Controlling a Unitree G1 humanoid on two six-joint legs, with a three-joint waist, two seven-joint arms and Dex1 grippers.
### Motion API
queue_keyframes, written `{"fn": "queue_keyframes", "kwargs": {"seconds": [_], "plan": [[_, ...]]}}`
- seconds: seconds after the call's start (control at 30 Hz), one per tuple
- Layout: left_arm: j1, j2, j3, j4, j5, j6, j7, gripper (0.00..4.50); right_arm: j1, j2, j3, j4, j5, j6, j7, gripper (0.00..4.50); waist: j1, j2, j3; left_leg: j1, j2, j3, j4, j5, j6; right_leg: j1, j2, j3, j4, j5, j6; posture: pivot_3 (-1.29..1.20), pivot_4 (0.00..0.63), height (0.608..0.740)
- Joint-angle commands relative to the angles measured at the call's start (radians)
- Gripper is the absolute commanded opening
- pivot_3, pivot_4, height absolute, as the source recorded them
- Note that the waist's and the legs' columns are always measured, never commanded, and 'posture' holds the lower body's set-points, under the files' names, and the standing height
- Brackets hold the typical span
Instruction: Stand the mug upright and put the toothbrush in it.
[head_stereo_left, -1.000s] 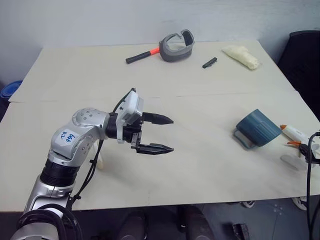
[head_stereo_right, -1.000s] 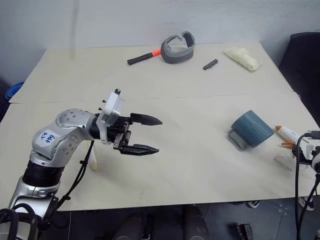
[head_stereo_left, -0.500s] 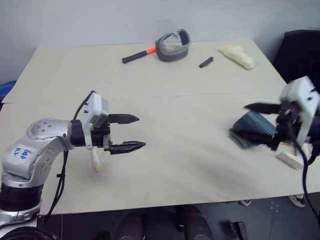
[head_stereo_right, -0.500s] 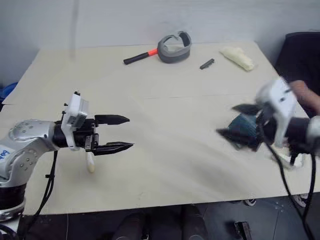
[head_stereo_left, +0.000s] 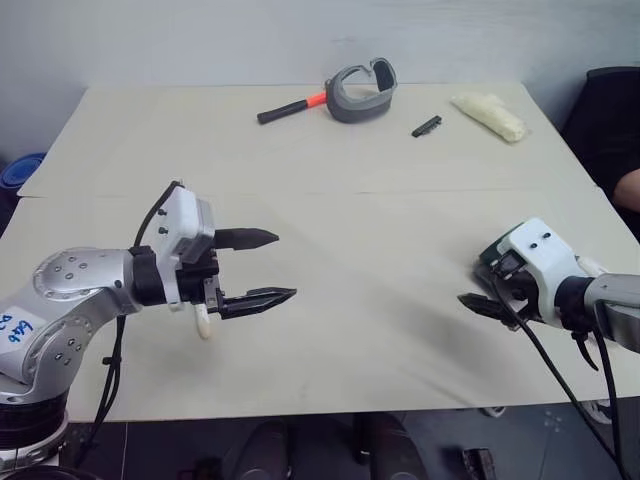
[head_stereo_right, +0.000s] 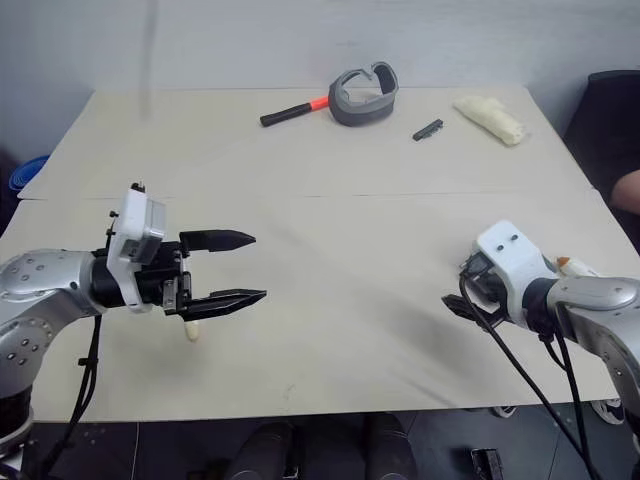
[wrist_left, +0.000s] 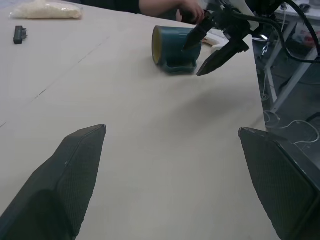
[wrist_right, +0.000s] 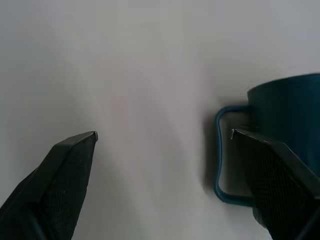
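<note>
Right gripper (head_stereo_left: 487, 297): black fingers spread wide, empty; it has swung in over the dark teal-blue mug (wrist_left: 175, 48).
Mug: lying on its side.
Next: probably grab it.

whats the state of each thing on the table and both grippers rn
mug: on its side, handle against the table, not held
toothbrush: lying flat under the left gripper, not held
left gripper: open, empty, above the table
right gripper: open, empty, at the mug
hammer: lying flat at the far edge
</note>
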Motion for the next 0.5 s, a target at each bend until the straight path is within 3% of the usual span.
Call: {"fn": "queue_keyframes", "kwargs": {"seconds": [0.03, 0.5], "plan": [[-0.016, -0.003, -0.021, -0.009, 0.004, -0.026, 0.002, 4.5, -0.001, -0.014, -0.046, -0.008, -0.019, 0.034, -0.031, 4.47, 0.0, 0.0, 0.0, 0.0, 0.0, 0.0, 0.0, 0.0, 0.0, 0.0, 0.0, 0.0, 0.0, 0.0, 0.0, 0.0, 0.15, 0.74], [-0.096, -0.022, -0.114, 0.04, 0.043, -0.072, -0.014, 4.5, 0.015, 0.074, 0.135, 0.328, -0.191, -0.258, -0.065, 4.47, -0.013, -0.001, -0.001, 0.001, -0.001, 0.001, 0.0, 0.001, 0.0, 0.001, 0.001, 0.0, 0.002, 0.0, -0.001, 0.0, 0.15, 0.74]]}}
